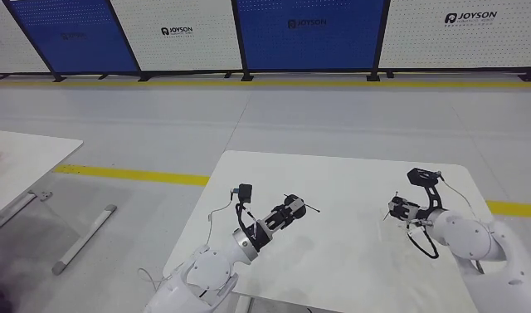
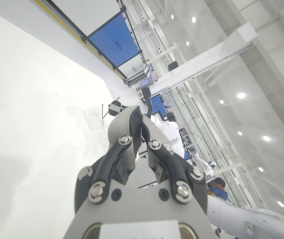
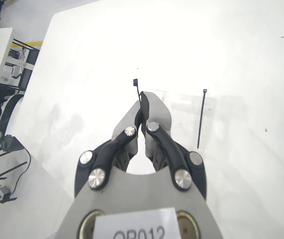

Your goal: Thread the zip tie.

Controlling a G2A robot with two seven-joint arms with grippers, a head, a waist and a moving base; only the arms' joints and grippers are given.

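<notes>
My right gripper (image 3: 142,100) is shut on a black zip tie (image 3: 136,87), whose square head sticks out past the fingertips above the white table (image 1: 348,176). In the top view this gripper (image 1: 395,208) is at the table's right side. My left gripper (image 2: 139,116) is shut too. From above, a thin black zip tie (image 1: 310,206) pokes out of its tip (image 1: 294,203), pointing toward the right arm. A wide gap separates the two grippers. The right gripper (image 2: 115,106) also shows far off in the left wrist view.
A spare black zip tie (image 3: 201,118) lies flat on a clear plastic sheet (image 3: 181,100) on the table, just beside the right gripper. Another white table (image 1: 33,159) stands off to the left. Blue and white panels (image 1: 307,22) line the back.
</notes>
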